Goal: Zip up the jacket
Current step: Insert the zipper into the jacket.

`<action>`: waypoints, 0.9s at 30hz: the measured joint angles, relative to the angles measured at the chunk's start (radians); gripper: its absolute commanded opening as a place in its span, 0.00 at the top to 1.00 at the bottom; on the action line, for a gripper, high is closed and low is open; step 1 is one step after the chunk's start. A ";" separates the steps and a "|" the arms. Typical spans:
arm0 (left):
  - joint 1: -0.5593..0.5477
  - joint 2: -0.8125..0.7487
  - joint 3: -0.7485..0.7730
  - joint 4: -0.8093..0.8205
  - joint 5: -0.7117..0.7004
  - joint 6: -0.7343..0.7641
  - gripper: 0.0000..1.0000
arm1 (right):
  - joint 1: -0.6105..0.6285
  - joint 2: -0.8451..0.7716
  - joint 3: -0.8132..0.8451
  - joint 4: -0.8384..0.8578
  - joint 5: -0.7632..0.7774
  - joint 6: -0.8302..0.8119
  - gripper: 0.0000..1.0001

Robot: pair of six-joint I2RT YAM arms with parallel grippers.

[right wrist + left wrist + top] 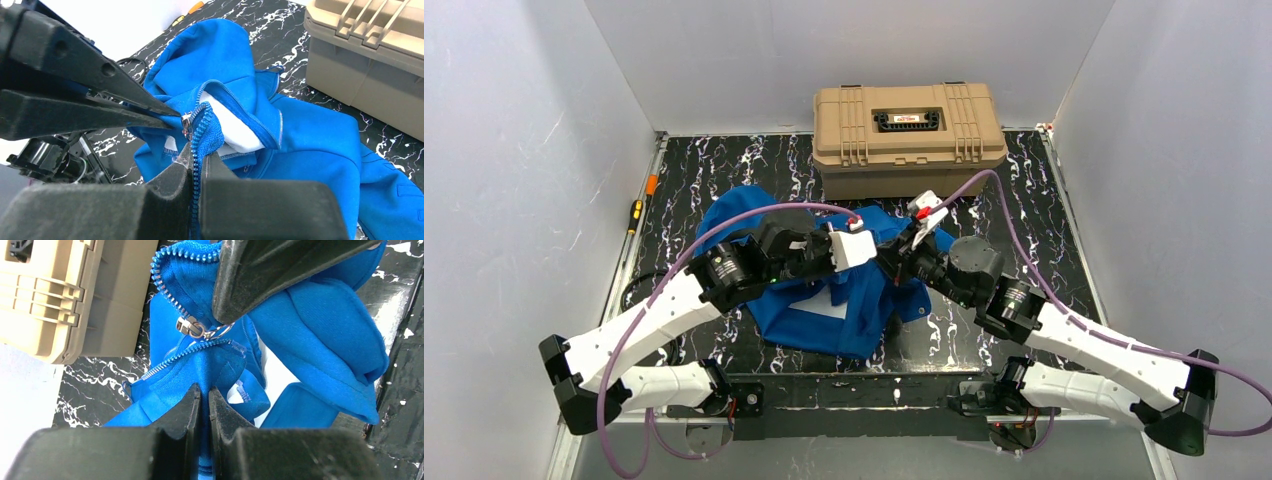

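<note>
White walls [514, 150], black marbled table [754, 160]

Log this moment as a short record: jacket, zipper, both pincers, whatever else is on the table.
jacket: blue, crumpled on the marbled table, lining showing
zipper slider: metal, between the pincers; tooth rows splay apart from it
left pincer: shut on jacket fabric beside the slider
right pincer: shut on the jacket's toothed edge
case: tan, lid down, beyond the jacket
</note>
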 measured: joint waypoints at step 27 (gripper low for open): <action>0.000 -0.001 0.036 -0.066 0.169 -0.036 1.00 | 0.050 0.163 0.005 0.084 0.122 0.028 0.99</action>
